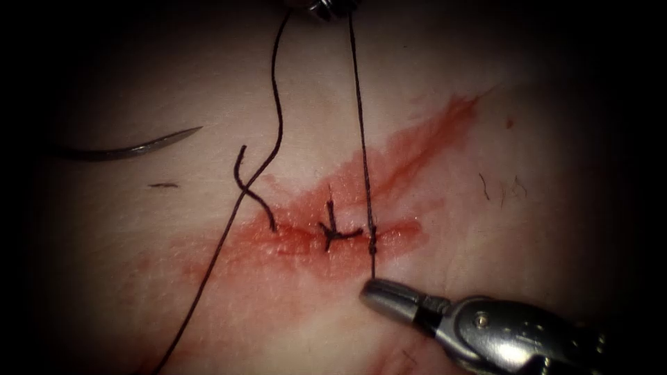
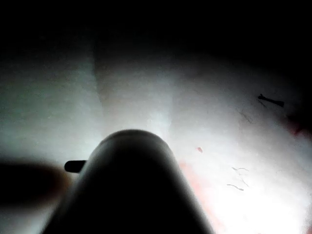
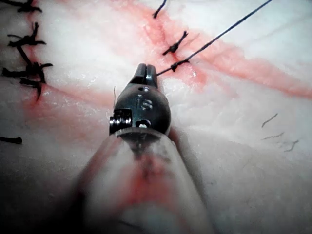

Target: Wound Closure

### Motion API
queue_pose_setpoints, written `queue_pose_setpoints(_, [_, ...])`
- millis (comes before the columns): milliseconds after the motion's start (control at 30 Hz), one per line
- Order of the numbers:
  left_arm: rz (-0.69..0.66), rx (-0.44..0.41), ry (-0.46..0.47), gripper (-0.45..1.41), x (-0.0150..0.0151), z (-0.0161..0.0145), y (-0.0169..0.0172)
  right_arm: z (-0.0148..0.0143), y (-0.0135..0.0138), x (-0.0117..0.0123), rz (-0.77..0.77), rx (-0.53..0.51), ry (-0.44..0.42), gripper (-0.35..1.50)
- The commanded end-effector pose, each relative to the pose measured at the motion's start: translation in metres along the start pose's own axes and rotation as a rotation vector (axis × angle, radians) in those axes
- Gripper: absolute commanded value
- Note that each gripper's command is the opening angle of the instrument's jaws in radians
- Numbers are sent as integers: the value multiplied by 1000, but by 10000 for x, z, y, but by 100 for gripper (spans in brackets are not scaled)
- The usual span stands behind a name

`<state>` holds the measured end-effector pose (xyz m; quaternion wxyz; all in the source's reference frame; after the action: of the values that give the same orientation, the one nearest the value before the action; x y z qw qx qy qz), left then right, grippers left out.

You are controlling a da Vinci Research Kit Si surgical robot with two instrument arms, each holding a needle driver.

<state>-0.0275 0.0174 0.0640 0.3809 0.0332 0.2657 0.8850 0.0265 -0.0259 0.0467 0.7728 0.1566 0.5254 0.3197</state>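
While both tools (image 1: 379,292) grip thread (image 1: 361,139), needle (image 1: 132,147) lies loose

Right tool (image 1: 379,292) low, jaws closed — left tool (image 1: 321,5) high.

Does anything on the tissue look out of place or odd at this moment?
Yes. The needle lies loose on the tissue, left of the cut, held by no tool. The right tool is shut on the taut thread; the left tool holds its upper end. Red fluid stains the tissue.

The left arm's dark shaft (image 2: 129,187) looms over pale tissue (image 2: 229,141); a cut thread end (image 2: 271,101) apparently lies nearby.
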Motion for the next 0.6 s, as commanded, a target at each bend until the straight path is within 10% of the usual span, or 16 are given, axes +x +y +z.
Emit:
queue_pose_setpoints(33, [-2, 4, 0, -45, 7, 3, 0, 5, -2, 1, 4, 4, -3, -35])
queue_pose_setpoints(600, [-12, 35, 3, -45, 16, -1, -19, -4, -13, -16, 4, 38, -95, -35])
